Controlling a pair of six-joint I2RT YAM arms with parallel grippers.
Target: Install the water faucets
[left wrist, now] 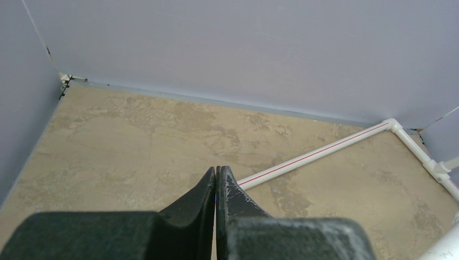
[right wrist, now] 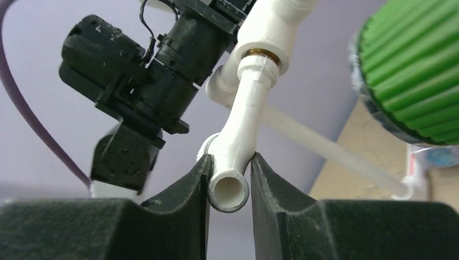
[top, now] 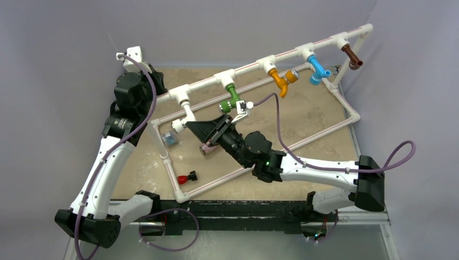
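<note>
The white faucet (top: 188, 112) hangs from the leftmost T-fitting of the white pipe frame (top: 319, 46). My right gripper (top: 188, 124) is shut on its bent spout. In the right wrist view the jaws (right wrist: 230, 158) press both sides of the white faucet (right wrist: 243, 114), whose open mouth faces the camera. The green (top: 231, 98), orange (top: 280, 80), blue (top: 319, 71) and brown (top: 352, 56) faucets hang from the other fittings along the top pipe. The green knob (right wrist: 414, 59) looms at the upper right. My left gripper (left wrist: 216, 171) is shut and empty, folded back at the far left corner.
A small red-and-black part (top: 187, 177) lies near the frame's front left pipe. A pink-capped piece (top: 208, 149) lies under my right arm. A small blue-clear item (top: 171, 140) sits by the frame's left pipe. The left arm (right wrist: 135, 81) is close behind the white faucet.
</note>
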